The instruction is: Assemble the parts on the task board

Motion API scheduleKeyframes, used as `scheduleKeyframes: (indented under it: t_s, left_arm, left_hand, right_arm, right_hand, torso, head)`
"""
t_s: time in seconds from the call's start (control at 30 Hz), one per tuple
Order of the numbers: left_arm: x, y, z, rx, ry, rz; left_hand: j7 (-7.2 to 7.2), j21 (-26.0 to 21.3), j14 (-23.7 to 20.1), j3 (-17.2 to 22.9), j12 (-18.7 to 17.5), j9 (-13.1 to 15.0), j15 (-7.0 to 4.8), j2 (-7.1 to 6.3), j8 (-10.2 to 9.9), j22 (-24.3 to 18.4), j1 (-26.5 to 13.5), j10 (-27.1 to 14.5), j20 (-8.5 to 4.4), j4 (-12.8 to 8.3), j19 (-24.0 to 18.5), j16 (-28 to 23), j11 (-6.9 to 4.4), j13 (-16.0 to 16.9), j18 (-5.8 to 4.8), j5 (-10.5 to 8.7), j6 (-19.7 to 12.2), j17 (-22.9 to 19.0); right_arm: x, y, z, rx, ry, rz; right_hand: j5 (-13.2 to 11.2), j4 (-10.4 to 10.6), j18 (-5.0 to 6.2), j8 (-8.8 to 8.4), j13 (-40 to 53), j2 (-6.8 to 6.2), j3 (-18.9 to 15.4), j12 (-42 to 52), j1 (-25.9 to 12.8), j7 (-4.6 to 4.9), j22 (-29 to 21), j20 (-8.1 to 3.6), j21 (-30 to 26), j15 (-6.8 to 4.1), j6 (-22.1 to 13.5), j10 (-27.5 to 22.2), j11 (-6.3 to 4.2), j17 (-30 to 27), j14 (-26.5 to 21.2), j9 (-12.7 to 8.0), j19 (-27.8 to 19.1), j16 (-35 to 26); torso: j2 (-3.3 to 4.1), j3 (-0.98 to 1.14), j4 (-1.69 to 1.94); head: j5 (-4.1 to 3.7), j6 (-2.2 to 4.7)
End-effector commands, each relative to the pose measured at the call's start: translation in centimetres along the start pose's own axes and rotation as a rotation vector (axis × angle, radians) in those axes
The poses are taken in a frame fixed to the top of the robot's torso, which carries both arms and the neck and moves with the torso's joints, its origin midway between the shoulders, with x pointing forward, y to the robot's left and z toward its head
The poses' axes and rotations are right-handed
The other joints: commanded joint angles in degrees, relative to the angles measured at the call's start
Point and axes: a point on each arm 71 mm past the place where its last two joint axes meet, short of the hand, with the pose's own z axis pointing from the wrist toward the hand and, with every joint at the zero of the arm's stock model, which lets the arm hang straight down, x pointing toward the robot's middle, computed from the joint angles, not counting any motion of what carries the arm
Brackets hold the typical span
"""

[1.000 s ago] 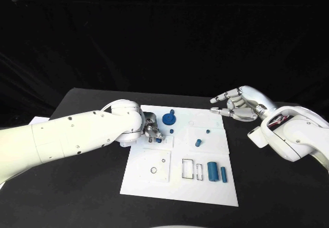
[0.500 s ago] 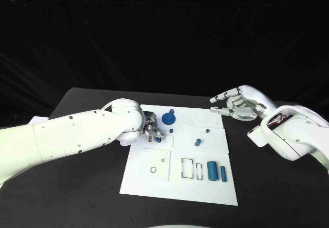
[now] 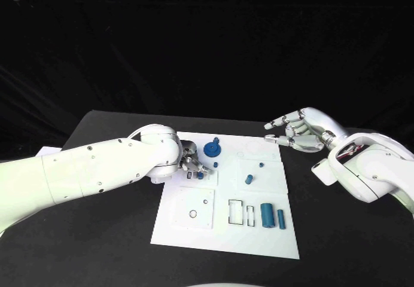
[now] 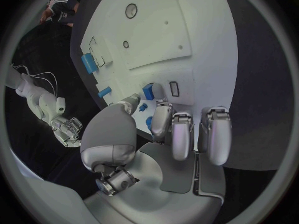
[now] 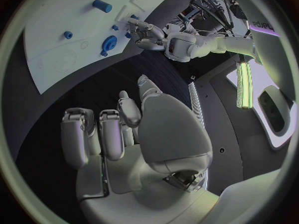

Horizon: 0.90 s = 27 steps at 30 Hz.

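- Left hand (image 3: 191, 164) sits low over the far-left part of the white board (image 3: 259, 239), its fingers bunched down around a small blue block (image 3: 200, 175). From the wrist camera the fingertips (image 4: 163, 115) lie right beside that block (image 4: 148, 91), which stands next to a small rectangular slot; whether they actually pinch it I cannot tell.
- Just beyond those fingers, toward the back edge of the board, stands a round blue gear (image 3: 213, 148) with a knob on top.
- Below it, a tiny blue peg (image 3: 216, 164) stands on its own.
- Nearer the front, the board's left panel carries a small dark ring (image 3: 193, 213).
- In the middle, a short blue cylinder (image 3: 248, 179) lies tilted, with a blue stud (image 3: 261, 163) just behind it.
- Toward the front sit two outlined rectangular slots, and beside them a thick blue cylinder (image 3: 267, 215) and a thinner blue bar (image 3: 281, 217), lying side by side and close together.
- Right hand (image 3: 298, 133) hangs above the black table (image 3: 103, 125), off the board's far-right corner. It holds nothing; the fingers are loosely curled and apart, thumb pointing toward the board, clear of every blue piece.
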Motion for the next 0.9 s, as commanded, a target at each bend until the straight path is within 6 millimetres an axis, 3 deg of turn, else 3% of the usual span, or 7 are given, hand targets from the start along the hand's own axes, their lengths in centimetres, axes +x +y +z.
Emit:
scheduleKeyframes:
  t_s: [0.03, 0.33, 0.43, 0.63, 0.9]
  left_arm:
    - [0.5, 0.7, 0.2, -0.065, 0.013, 0.006]
    - [-0.2, 1.0, -0.3, -0.058, -0.033, -0.041]
    - [-0.7, 0.9, -0.8, -0.039, -0.032, -0.073]
    - [-1.9, 0.6, -1.9, -0.009, -0.028, -0.116]
    - [-4.9, 1.9, -2.6, -0.051, -0.04, -0.059]
  left_hand:
    - [0.04, 0.4, 6.1, -2.9, 0.2, 0.1, -0.32, 0.16, 0.1, 15.1, -1.0, 0.4, -0.63, 0.9, 6.0, 0.2, -0.01, 0.1, -0.87, -1.45, 0.4, 15.1]
    - [-0.04, 0.4, 6.1, -8.2, -0.2, 0.3, -0.55, 1.54, 0.0, 15.1, -2.8, 0.2, -0.91, 1.0, 6.0, 0.2, -0.13, -0.2, -0.87, -1.52, 0.0, 15.1]
    - [0.26, 0.4, 6.1, -9.2, -1.5, 0.3, -0.44, 1.94, -0.4, 15.1, -1.4, -0.7, -0.84, 0.7, 6.0, 0.2, 0.09, -1.4, -0.87, -1.49, -1.0, 15.1]
    - [2.04, 0.4, 6.1, -11.6, -3.8, -0.8, 0.81, 2.8, -3.1, 15.1, 2.9, -2.9, 0.18, 0.8, 6.0, 0.2, 1.62, -3.5, -0.87, -1.42, -5.0, 15.1]
    - [3.08, 0.4, 6.1, -14.3, -5.4, -2.0, 1.71, 3.93, -5.0, 15.1, 5.6, -4.4, 1.15, 0.8, 6.0, 0.2, 2.57, -5.1, -0.87, -1.36, -6.3, 15.1]
  right_arm:
    - [0.1, 0.0, 0.0, -0.003, 0.012, -0.001]
    - [0.1, -0.1, 0.1, -0.001, 0.015, -0.002]
    - [0.2, -0.2, 0.1, 0.001, 0.015, -0.002]
    - [0.2, -0.4, 0.1, 0.007, 0.016, -0.002]
    - [0.3, -0.7, 0.1, 0.014, 0.017, -0.002]
  right_hand:
    - [0.2, -0.1, -0.26, -0.13, -0.1, 0.04, -0.1, -0.1, 0.5, -0.04, 6.1, -0.11, -0.4, -0.3, 0.3, -0.3, -0.02, 6.2, 4.0, 0.1, -0.3, -0.2]
    - [0.2, -0.1, -0.26, -0.13, -0.1, 0.04, -0.1, -0.1, 0.5, -0.04, 6.1, -0.11, -0.4, -0.3, 0.3, -0.3, -0.02, 6.2, 4.0, 0.1, -0.3, -0.2]
    - [0.2, -0.1, -0.26, -0.13, -0.1, 0.04, -0.1, -0.1, 0.5, -0.04, 6.1, -0.11, -0.4, -0.3, 0.3, -0.3, -0.02, 6.2, 4.0, 0.1, -0.3, -0.2]
    - [0.2, -0.1, -0.26, -0.13, -0.1, 0.04, -0.1, -0.1, 0.5, -0.04, 6.1, -0.11, -0.4, -0.3, 0.3, -0.3, -0.02, 6.2, 4.0, 0.1, -0.3, -0.2]
    - [0.3, -0.1, -0.25, -0.15, -0.1, 0.07, -0.2, -0.1, 0.4, -0.04, 6.1, -0.11, -0.4, -0.3, 0.4, -0.3, -0.02, 6.2, 4.0, 0.1, -0.4, -0.2]
  torso:
    - [0.03, -0.02, -0.02]
    - [0.02, -0.02, -0.07]
    - [0.0, 0.0, -0.06]
    - [0.0, 0.01, 0.02]
    - [0.02, 0.11, 0.04]
  head:
    - [-0.03, 0.02]
    - [-0.06, 0.09]
    - [-0.05, 0.12]
    - [-0.02, 0.23]
    - [-0.05, 0.42]
